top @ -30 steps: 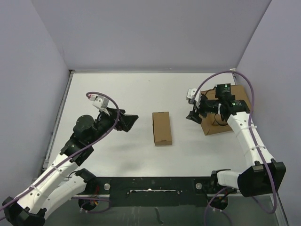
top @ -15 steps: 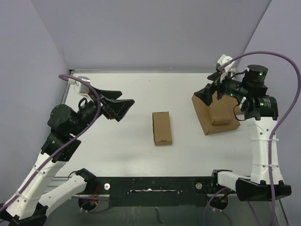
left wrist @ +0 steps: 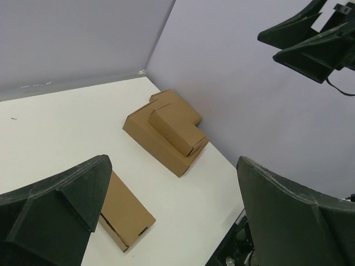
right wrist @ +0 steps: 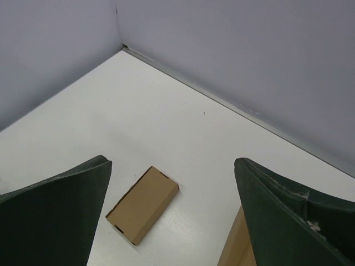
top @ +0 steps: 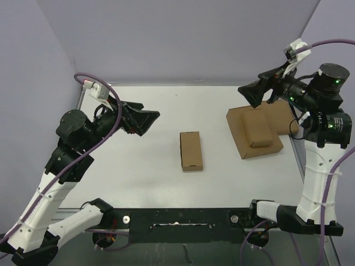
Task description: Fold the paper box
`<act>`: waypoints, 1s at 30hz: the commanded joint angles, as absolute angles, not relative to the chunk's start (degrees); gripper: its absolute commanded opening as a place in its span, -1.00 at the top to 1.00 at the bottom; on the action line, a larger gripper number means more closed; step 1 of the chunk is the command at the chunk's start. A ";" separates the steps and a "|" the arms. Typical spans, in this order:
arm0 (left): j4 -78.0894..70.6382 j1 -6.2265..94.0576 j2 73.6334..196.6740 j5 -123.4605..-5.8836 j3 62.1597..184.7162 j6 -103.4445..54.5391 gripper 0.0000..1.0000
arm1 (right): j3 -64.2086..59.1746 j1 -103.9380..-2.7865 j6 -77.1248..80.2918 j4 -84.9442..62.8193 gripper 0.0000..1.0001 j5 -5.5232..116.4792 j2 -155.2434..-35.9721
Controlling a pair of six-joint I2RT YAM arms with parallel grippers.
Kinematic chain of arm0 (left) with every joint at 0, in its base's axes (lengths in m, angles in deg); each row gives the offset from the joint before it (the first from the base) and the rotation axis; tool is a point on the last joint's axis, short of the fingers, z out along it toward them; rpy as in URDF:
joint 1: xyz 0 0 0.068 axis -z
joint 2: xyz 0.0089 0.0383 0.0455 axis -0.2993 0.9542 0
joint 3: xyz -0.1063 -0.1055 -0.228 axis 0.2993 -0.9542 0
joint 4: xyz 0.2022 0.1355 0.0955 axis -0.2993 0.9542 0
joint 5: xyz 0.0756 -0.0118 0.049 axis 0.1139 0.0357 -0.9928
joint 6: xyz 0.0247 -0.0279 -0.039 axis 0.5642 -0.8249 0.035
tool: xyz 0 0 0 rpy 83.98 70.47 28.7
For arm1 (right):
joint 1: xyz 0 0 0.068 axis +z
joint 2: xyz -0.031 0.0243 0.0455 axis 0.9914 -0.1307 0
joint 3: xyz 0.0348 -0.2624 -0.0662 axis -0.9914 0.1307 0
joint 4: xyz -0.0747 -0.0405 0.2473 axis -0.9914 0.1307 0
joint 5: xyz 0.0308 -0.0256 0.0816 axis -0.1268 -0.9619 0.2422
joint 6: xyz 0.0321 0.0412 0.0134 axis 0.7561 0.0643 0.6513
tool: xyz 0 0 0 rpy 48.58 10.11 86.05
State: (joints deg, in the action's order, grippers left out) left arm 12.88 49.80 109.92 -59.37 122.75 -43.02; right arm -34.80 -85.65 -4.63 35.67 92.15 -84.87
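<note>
Both my pincers hang well above the bench (top: 138,166), fingers spread wide and holding nothing: the left pincer (top: 151,123) points inward from the left side, and the right pincer (top: 248,97) is up near the far right corner. The paper box (top: 191,151) lies flat on the middle of the bench between my arms, well apart from both, already a narrow closed rectangle with its long axis running away from my bases. I judge the folding done, or all but done. From my left wrist its near end (left wrist: 128,231) shows a tucked flap with small notches, which looks seated, though I cannot be sure it is fully home. If anything remains, one pincer would have to come down and press that end while the other steadies the body. Off to the right a squat box (top: 256,128) sits on a flat cardboard slab (top: 238,136). Both boxes are closed, so their insides are hidden.
</note>
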 commanded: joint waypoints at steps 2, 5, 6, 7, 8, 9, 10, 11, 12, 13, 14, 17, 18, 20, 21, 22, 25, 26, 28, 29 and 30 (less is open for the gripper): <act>14.42 48.88 111.54 -59.43 128.98 -42.06 -0.96 | -39.96 -86.77 3.19 37.23 -0.96 87.74 -85.01; 15.47 48.73 112.42 -59.05 131.04 -41.78 -0.96 | -40.77 -86.79 2.07 37.64 -0.96 88.55 -85.48; 16.04 48.71 112.60 -59.02 131.79 -41.39 -0.96 | -40.90 -86.90 1.49 37.64 -0.96 89.10 -85.64; 16.85 48.63 112.87 -59.02 132.56 -41.08 -0.96 | -41.07 -87.05 0.33 37.88 -0.96 90.03 -85.83; 17.19 48.57 113.02 -59.00 133.18 -40.78 -0.96 | -41.34 -87.20 -1.48 38.24 -0.96 91.53 -86.00; 17.91 48.53 113.23 -59.00 133.80 -40.43 -0.96 | -41.56 -87.37 -3.02 38.74 -0.96 93.27 -86.13; 18.36 48.45 113.51 -59.00 134.36 -40.13 -0.96 | -41.65 -87.60 -4.21 39.01 -0.96 94.78 -86.15; 18.69 48.44 113.73 -58.97 134.70 -39.88 -0.96 | -41.64 -87.80 -4.97 39.27 -0.96 96.26 -86.09; 18.78 48.36 113.88 -58.96 134.88 -39.78 -0.96 | -41.52 -88.12 -5.88 39.43 -0.96 97.64 -86.07; 18.73 48.29 114.00 -58.81 134.87 -39.77 -0.96 | -41.43 -88.33 -6.78 39.63 -0.96 99.03 -86.07; 18.66 48.22 114.17 -58.70 134.85 -39.77 -0.96 | -41.18 -88.63 -7.26 39.67 -0.96 100.09 -86.07; 18.04 48.00 114.57 -58.20 135.03 -39.93 -0.96 | -41.05 -89.68 -6.47 39.29 -0.96 101.89 -86.35; 17.99 47.94 114.71 -58.03 135.27 -39.94 -0.96 | -41.05 -89.94 -5.54 38.87 -0.96 101.78 -86.53; 18.10 47.68 115.03 -57.69 135.88 -39.82 -0.96 | -41.49 -90.24 -2.86 38.31 -0.96 100.63 -86.81; 18.29 47.58 115.11 -57.50 136.16 -39.77 -0.96 | -41.88 -90.23 -2.22 38.27 -0.96 100.81 -87.04; 18.47 47.44 115.05 -57.45 136.25 -39.69 -0.96 | -42.11 -90.27 -1.72 38.26 -0.96 101.16 -87.22; 19.29 47.15 114.70 -57.97 135.97 -39.61 -0.96 | -42.77 -90.63 -0.76 37.94 -0.96 102.08 -87.71; 19.59 47.01 114.51 -58.18 135.77 -39.53 -0.96 | -42.99 -90.77 -0.55 37.92 -0.96 101.96 -87.86; 19.94 46.75 114.45 -58.12 135.56 -39.38 -0.96 | -43.21 -91.28 -0.42 37.90 -0.96 100.92 -87.93; 20.31 46.63 114.58 -57.96 135.88 -39.14 -0.96 | -43.32 -91.50 -0.39 37.83 -0.96 100.52 -87.92; 20.72 46.53 114.74 -57.83 136.24 -38.91 -0.96 | -43.29 -91.97 -0.28 37.90 -0.96 99.99 -87.85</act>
State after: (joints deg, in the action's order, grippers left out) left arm 20.46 47.22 115.21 -58.69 132.98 -40.60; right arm -41.05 -90.72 -2.03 39.87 100.20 -88.09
